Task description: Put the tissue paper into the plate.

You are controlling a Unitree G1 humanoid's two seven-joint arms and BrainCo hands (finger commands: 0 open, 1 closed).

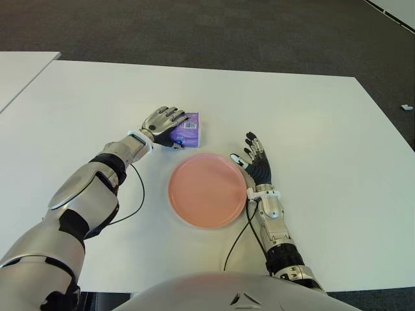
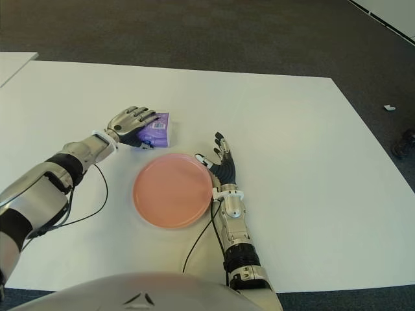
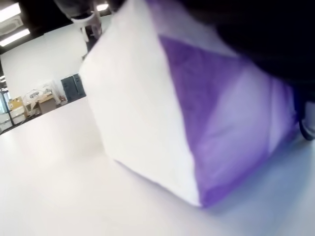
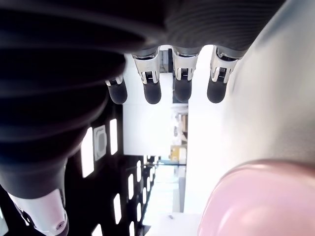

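A purple and white tissue paper packet (image 1: pixel 190 130) lies on the white table (image 1: pixel 311 123) just beyond the pink plate (image 1: pixel 207 189). My left hand (image 1: pixel 165 124) sits on the packet's left side, fingers spread over its top and thumb at its near edge. The left wrist view is filled by the packet (image 3: pixel 197 123), which still touches the table. My right hand (image 1: pixel 255 159) shows at the plate's right rim, fingers (image 4: pixel 150 92) spread straight and holding nothing. The plate (image 4: pixel 256 196) has nothing on it.
A second white table (image 1: pixel 19 71) stands at the far left, apart from this one. Black cables (image 1: pixel 138 194) trail from both wrists across the table near the plate. Dark carpet lies beyond the far edge, with a small white scrap (image 1: pixel 405 107) on it.
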